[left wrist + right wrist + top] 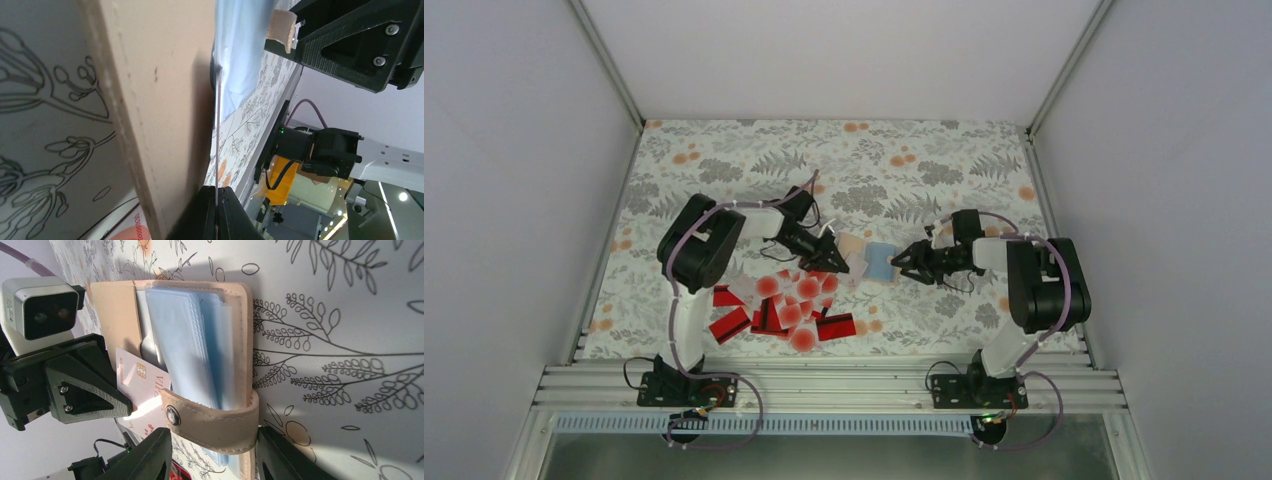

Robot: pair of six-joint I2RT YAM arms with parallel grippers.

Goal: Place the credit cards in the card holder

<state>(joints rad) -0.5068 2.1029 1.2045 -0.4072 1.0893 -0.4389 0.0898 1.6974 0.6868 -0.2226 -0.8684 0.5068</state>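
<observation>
Left tool [217, 212], clamped on a card [141, 382], should slide it flat into the holder [246, 340] that right tool [215, 456] grips.

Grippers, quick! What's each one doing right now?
Left gripper: closed, pinching a credit card by its edge.
Right gripper: part open, gripping the card holder, at its strap end.

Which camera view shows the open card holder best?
The right wrist view: the card holder lies open there, its blue sleeves and snap strap plain to see. The left wrist view shows only part of it, tan and blue, very close. The top view shows it as a small tan and blue patch.
</observation>
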